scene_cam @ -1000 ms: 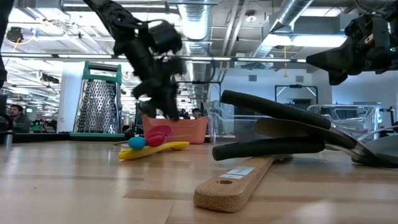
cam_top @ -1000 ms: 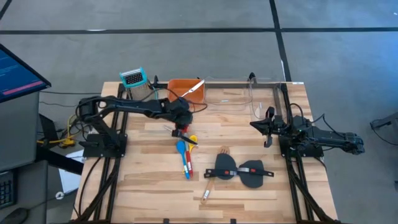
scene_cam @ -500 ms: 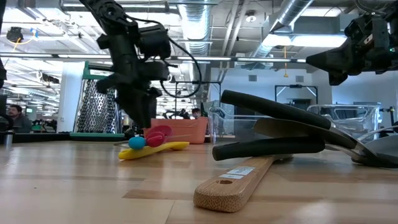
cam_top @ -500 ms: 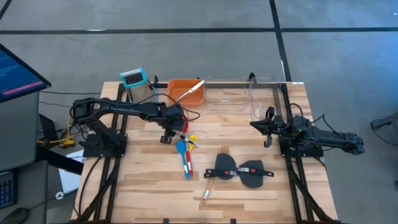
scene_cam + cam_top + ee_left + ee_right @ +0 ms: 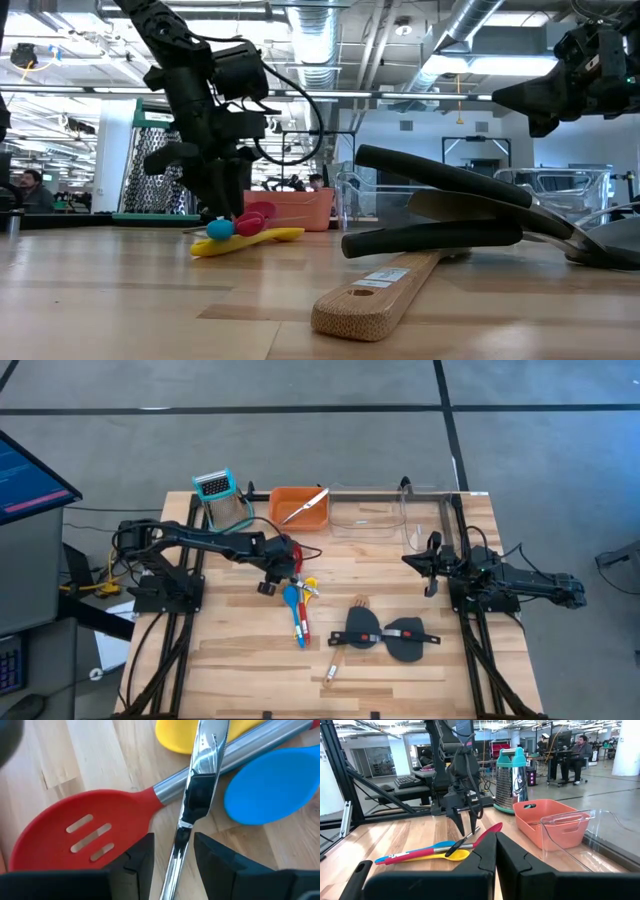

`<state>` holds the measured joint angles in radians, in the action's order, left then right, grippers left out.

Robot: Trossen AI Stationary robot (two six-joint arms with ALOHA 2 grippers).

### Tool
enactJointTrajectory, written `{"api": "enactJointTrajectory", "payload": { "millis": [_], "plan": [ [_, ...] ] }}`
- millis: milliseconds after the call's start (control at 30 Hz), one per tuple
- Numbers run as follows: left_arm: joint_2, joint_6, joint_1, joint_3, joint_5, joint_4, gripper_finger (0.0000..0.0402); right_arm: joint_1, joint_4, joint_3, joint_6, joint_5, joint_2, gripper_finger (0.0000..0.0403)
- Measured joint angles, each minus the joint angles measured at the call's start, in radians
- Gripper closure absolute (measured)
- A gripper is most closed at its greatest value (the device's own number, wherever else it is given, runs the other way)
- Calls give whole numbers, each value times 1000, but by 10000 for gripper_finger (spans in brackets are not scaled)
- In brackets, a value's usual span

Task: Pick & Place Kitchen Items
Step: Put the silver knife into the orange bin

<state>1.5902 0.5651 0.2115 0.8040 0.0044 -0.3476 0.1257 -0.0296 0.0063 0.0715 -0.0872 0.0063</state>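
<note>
A red slotted spoon [image 5: 85, 832], a blue spoon [image 5: 272, 785] and a yellow spoon [image 5: 180, 737] lie together on the table at mid-left. A thin silver metal utensil [image 5: 197, 790] lies across them. My left gripper [image 5: 280, 572] points down just over this pile, open. Its fingers [image 5: 142, 857] stand on either side of the silver utensil without touching it. Two black spatulas [image 5: 385, 635] and a wooden spatula [image 5: 343, 648] lie nearer the front. A silver knife rests in the orange tray [image 5: 283, 496]. My right gripper [image 5: 432, 565] hangs shut and empty at the right.
A metal grater [image 5: 217, 492] stands at the far left, beside the orange tray. A clear plastic bin [image 5: 365, 518] stands to the tray's right along the far edge. Bare wood shows at the table's near left and between the spoons and my right arm.
My left gripper has gone toward the table's left edge and down, from above the spoons' far end to just over the pile. The spoons and spatulas have stayed where they were.
</note>
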Motion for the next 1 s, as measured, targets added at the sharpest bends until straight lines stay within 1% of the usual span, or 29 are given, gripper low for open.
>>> {"api": "enactJointTrajectory", "payload": {
  "millis": [267,600,833,1000],
  "plan": [
    [10,-2,0,0,1,6,274,0,0,0,0,0,0,403],
    [78,-28,0,2,38,20,278,0,0,0,0,0,0,403],
    [87,-31,0,3,44,28,306,0,0,0,0,0,0,403],
    [86,-31,2,2,40,33,339,0,0,0,0,0,0,403]
  ]
}}
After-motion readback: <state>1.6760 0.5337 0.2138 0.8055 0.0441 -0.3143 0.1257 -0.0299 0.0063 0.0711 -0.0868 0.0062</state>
